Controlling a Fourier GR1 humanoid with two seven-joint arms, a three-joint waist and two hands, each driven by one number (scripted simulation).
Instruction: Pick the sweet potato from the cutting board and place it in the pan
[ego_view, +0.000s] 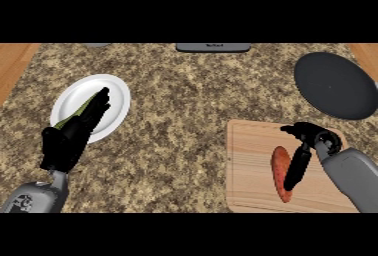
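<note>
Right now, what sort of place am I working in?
Likely a kitchen counter: a speckled granite worktop, a wooden cutting board bearing an orange sweet potato, and a round dark pan.

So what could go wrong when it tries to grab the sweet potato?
The right robot hand lies along one side of the sweet potato, so closing might push it across the cutting board instead of catching it. The pan sits off the board, so a badly caught potato might slip onto the counter on the way.

One cam only: my head, aimed steeply down at the counter (192, 100), close in. Unmirrored: left hand (65, 144) frame-left, right hand (310, 135) frame-right.
</note>
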